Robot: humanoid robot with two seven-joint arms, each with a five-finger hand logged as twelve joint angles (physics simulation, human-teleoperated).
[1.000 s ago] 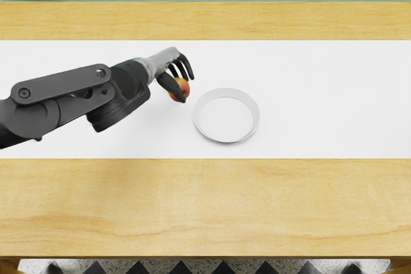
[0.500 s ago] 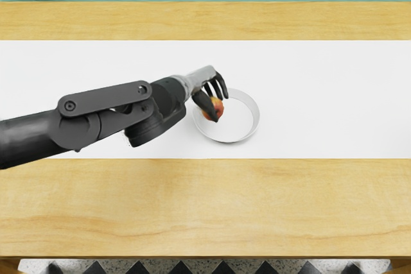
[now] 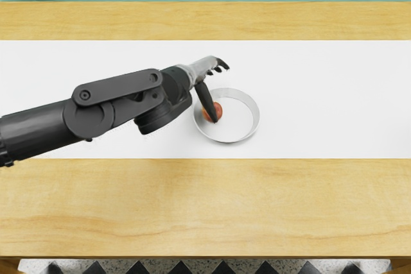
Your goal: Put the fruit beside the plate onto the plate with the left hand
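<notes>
1. Left hand (image 3: 205, 75) over the left rim of the plate (image 3: 254, 115) — fingers (image 3: 219, 66) stretched out, gripping nothing.
2. Thumb pointing down, overlapping the fruit (image 3: 218, 110).
3. Fruit lying inside the plate — toward its left side.

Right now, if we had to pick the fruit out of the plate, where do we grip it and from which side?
Grip the round orange-red fruit across its widest middle, coming down from above. It shows no stem or handle, and the plate has a raised rim that would likely block a low sideways approach. The left hand hovers over the plate's left side, open.
</notes>
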